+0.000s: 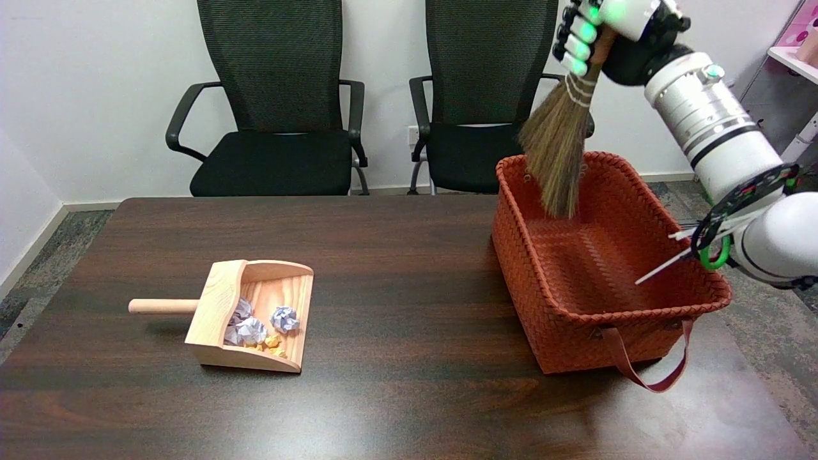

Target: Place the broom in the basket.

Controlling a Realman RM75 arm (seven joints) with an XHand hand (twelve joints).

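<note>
Head view: we see the right hand (597,29) grasping the broom (562,144) by its handle, bristles hanging down over the red basket (543,306) at its far side, lined up for lowering. Dustpan (252,313) with paper scraps sits well apart on the counter (409,255).

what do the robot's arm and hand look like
The right arm is a chain of glossy white tubes with a ribbed silver band and a black ring. Black cables, white zip ties and a green loop bunch at one joint. The hand is black and white, with a green glow.
</note>
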